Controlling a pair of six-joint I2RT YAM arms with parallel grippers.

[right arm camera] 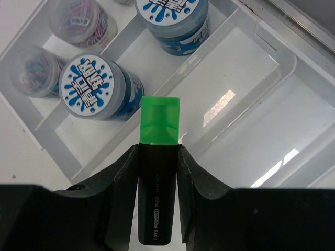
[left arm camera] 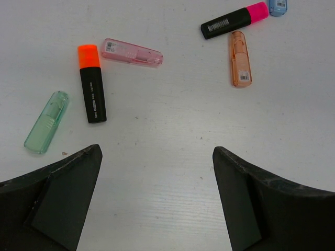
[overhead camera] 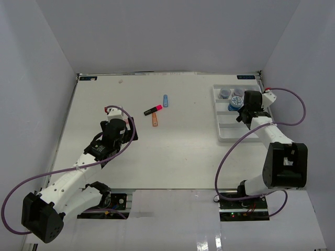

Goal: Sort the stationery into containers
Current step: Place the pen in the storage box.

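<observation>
— Left side?
— The left gripper (left arm camera: 157, 150) is spread wide and empty; the orange-capped highlighter (left arm camera: 92, 83) lies ahead-left on the worktop (left arm camera: 172, 130), lengthwise toward it.
— Right?
— The right gripper (right arm camera: 158, 151) clamps the green-capped highlighter (right arm camera: 158, 120), cap forward, over the tray (right arm camera: 246, 63); a bare compartment sits just beyond.

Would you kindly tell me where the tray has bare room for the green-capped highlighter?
In the tray, the bare section beside the blue-patterned jars is free, and so is the one beyond it. The two sections holding jars are crowded.
</observation>
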